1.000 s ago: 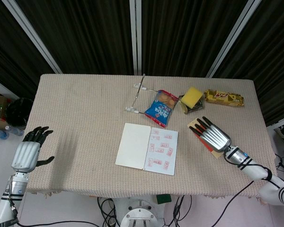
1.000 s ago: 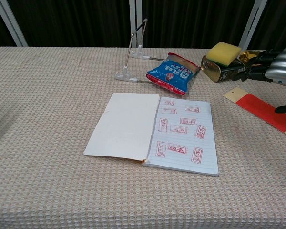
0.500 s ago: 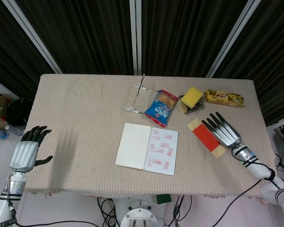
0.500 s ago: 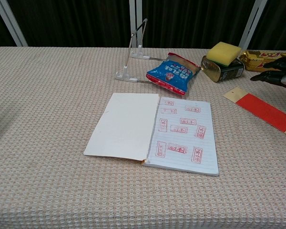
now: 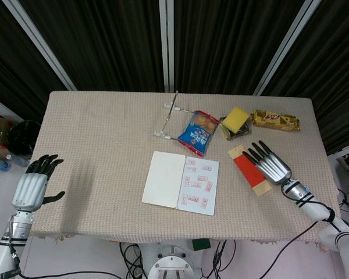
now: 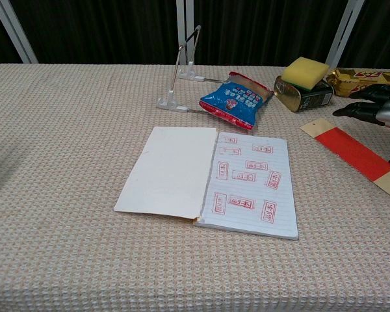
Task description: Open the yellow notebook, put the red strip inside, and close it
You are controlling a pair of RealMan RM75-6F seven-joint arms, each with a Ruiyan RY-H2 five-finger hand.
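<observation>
strip point(image 5: 250, 170): flat on worktop point(image 5: 99, 133), right of the open notebook point(image 5: 181, 183), long axis diagonal.
right hand point(image 5: 269, 164): fingers spread, holding nothing, just beside your strip (nearer hand).
left hand point(image 5: 33, 187): released, far off.

Left hand point(image 5: 32, 189): ribbed silver metal back, black fingers and thumb, silver-white wrist with black bands. Right hand point(image 5: 271, 164): same ribbed silver shell, black fingers, white forearm with black rings, small blue-green mark, black cable.
</observation>
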